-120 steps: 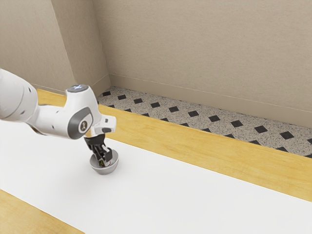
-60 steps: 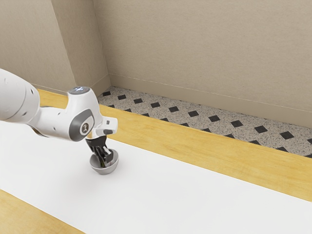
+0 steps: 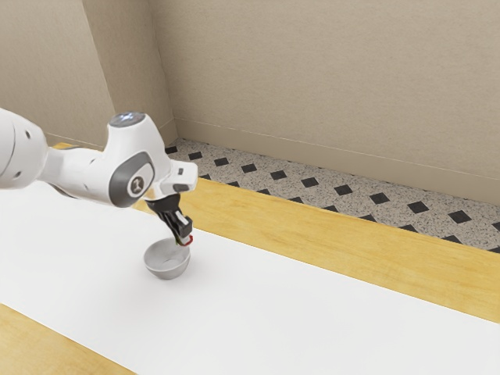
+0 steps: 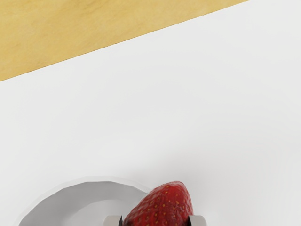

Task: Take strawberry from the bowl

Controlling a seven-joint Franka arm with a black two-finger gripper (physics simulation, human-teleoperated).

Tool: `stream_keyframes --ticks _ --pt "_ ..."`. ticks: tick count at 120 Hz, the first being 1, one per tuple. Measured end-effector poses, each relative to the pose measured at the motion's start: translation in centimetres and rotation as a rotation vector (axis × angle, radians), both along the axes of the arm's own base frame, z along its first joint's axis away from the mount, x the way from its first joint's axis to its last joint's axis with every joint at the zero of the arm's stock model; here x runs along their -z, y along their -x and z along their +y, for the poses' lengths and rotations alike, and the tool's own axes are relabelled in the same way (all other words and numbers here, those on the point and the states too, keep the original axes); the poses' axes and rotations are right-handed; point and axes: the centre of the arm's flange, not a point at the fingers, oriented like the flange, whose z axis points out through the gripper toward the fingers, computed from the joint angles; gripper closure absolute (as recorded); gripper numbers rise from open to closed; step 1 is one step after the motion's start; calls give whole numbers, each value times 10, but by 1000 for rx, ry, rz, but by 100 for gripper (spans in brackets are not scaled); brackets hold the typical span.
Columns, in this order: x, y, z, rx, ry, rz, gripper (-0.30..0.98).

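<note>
One hand [image 3: 183,234] is grasping one strawberry [image 4: 162,208], its two fingers pressing from opposite sides. The hand is holding the fruit up near the rim of one grey bowl [image 3: 166,268], which is standing upright on the surface [image 3: 281,320].

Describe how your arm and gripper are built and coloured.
My arm is white, with smooth, rounded segments. A dark grey band rings a round, pale-marked joint cover; the grey cap on top bears a pale marking too. The gripper is black, with two slim fingers.
</note>
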Motion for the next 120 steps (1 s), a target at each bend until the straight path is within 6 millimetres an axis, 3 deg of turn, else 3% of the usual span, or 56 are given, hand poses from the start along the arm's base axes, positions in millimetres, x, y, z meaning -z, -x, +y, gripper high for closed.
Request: stream_keyframes --ticks 6,21,43,56,78,84,97,112,116,120 --pt "-3 -7 -15 26 -3 -9 63" --pt "32 -23 -48 71 -18 38 64" --pt "63 -23 -54 62 -26 80 66" --pt "68 -23 -55 51 -25 82 67" --pt "65 -24 -55 43 -14 78 36" --pt "52 -25 -57 48 -9 58 30" --pt "-6 -25 -62 67 8 -25 20" --pt "-56 -17 -60 72 23 -66 11" --pt "-75 -11 -60 64 32 -64 10" --pt "-106 -7 -61 62 41 -75 8"
